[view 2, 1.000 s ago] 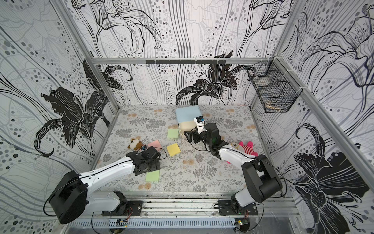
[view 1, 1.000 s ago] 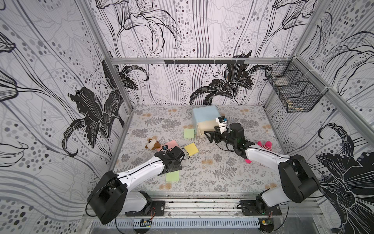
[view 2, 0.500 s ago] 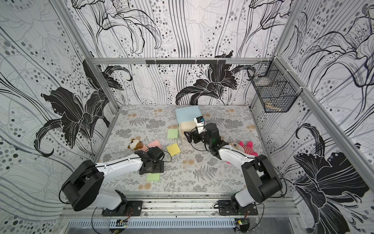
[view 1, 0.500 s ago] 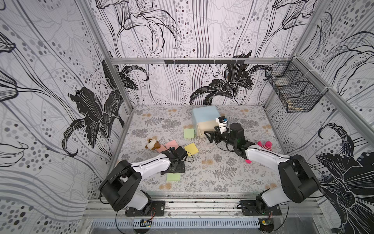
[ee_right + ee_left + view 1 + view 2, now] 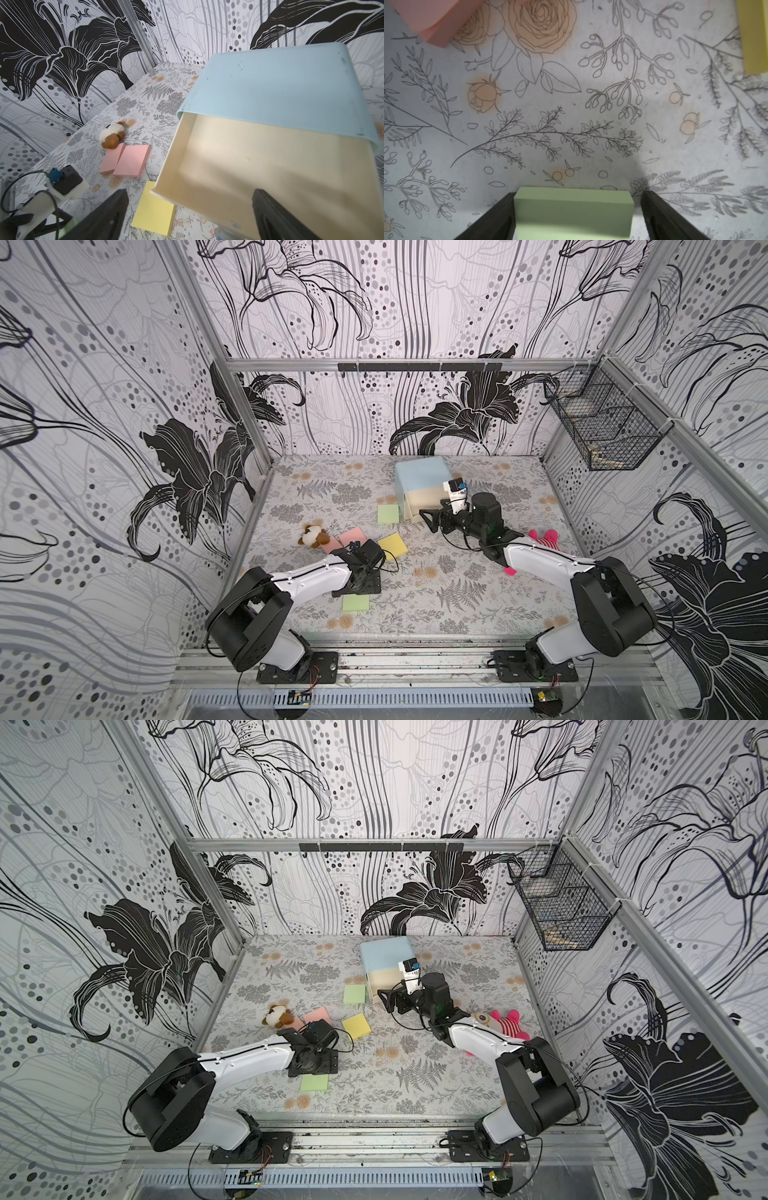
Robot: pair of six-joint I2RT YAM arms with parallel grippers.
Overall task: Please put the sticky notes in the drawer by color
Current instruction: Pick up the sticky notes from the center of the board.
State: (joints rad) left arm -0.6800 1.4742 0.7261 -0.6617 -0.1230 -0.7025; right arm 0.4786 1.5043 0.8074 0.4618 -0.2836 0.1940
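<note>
Several sticky notes lie on the floral mat: a green pad [image 5: 387, 514] beside the drawer, a pink pad [image 5: 353, 537], a yellow pad [image 5: 393, 545] and a green pad [image 5: 355, 603] near the front. My left gripper [image 5: 579, 194] is open and straddles that front green pad [image 5: 574, 212]; one finger touches it and a gap shows at the other. The drawer [image 5: 422, 475] has a light blue shell, and its top cream tray [image 5: 270, 166] is pulled out and empty. Right in front of that tray my right gripper [image 5: 190, 218] stands open, holding nothing.
A brown and white plush dog [image 5: 313, 534] lies by two pink pads [image 5: 133, 163]. A pink striped plush [image 5: 544, 537] lies behind the right arm. A black wire basket [image 5: 602, 431] hangs on the right wall.
My left gripper has moved a little to the right and come down around the front green pad. The right arm and the drawer have not moved.
</note>
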